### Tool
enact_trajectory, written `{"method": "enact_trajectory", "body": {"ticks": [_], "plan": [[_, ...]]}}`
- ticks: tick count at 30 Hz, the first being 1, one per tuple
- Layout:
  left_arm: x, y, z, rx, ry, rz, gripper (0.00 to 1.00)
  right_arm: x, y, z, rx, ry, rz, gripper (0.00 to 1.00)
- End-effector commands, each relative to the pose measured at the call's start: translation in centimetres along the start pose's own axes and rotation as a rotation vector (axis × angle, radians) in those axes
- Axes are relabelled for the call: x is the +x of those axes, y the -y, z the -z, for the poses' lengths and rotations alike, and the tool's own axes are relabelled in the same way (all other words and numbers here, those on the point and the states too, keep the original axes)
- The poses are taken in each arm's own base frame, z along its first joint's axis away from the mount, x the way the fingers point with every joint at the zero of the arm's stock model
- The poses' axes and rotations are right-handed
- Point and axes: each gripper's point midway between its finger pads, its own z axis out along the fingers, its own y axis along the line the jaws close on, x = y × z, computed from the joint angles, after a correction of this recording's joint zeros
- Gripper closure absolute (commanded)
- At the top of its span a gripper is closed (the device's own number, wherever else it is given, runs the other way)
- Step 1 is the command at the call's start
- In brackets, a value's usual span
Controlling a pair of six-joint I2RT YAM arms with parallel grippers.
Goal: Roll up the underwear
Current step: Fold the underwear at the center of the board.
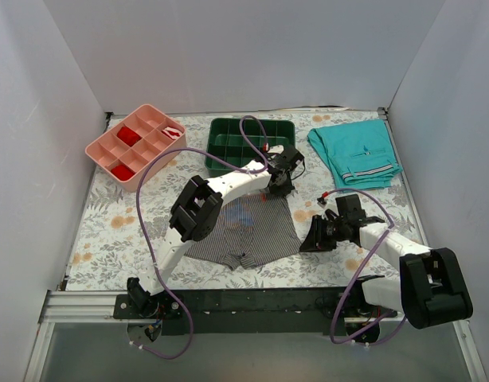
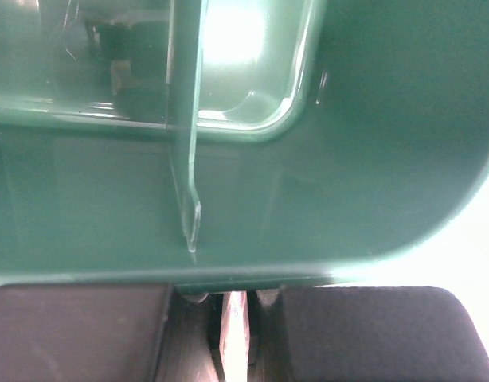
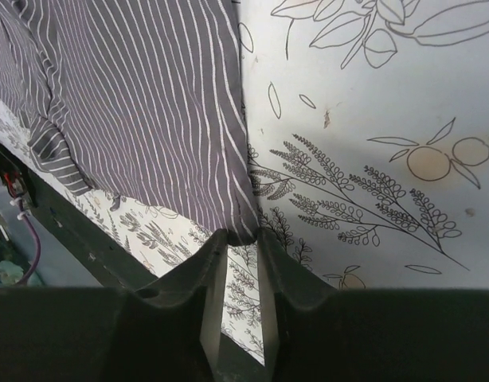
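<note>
underwear (image 1: 248,231) lies flat on worktop (image 1: 109,239); right jaws nip its side hem, probably to fold it inward; left jaws stand narrow, holding what i cannot tell.

The grey pinstriped underwear (image 1: 252,231) lies spread flat and unrolled, waistband away, legs toward the near edge

Soft, even light up top; wrist cams mixed.
Top view: bright, diffuse, sharp all over, w/ only faint shadows under the arms on the table (image 1: 109,239). Left wrist cam: right up against the green bin (image 2: 348,159), soft focus, blown-out glare top centre & at right edge, L gripper fingers (image 2: 77,334) dark & blurry. Right wrist cam: underwear (image 3: 149,119) stripes crisp, table print clear, R gripper fingers (image 3: 308,326) in shadow, slightly soft.
</note>
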Motion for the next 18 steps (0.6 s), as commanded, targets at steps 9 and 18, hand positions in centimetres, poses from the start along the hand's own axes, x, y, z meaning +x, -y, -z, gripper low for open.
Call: {"method": "enact_trajectory", "body": {"ticks": [9,18], "plan": [[1.3,-0.4,0.8,0.009,-0.038,-0.002,1.0,-0.4,-0.2,0.0,-0.009,0.02,0.017,0.99],[-1.5,3.4,5.6,0.173,0.012,0.028,1.0,-3.2,0.0,3.6,0.145,0.214,0.014,0.99]]}}
